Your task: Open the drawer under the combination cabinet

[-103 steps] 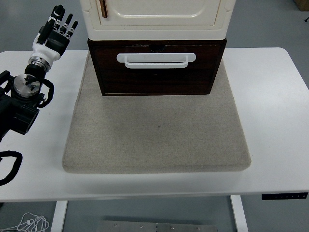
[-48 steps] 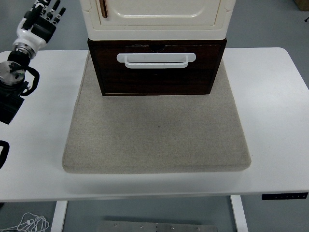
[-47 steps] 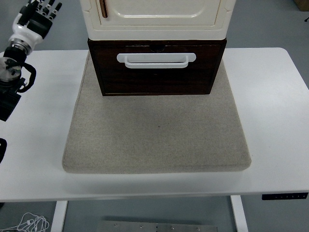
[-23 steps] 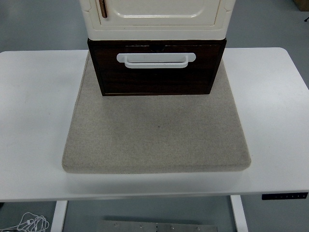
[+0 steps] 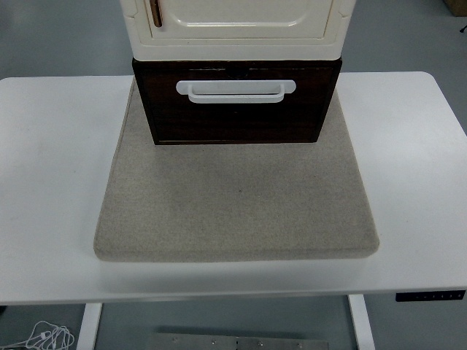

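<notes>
Dark drawer (image 5: 237, 117) with white handle (image 5: 235, 90) on mat (image 5: 237, 211).

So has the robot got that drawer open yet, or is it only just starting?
Hard to say it is done. The dark drawer sits under the cream cabinet, its front sticking out only a little past the cabinet, so at most it is barely open. Nothing is in hand: neither robot hand is in view, and the white handle is untouched. Left: grasp the handle and pull the drawer out over the grey mat.

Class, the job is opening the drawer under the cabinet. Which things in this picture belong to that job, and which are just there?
Belong to the job:
drawer
white handle
cabinet

Just there:
grey mat
table
cable
</notes>
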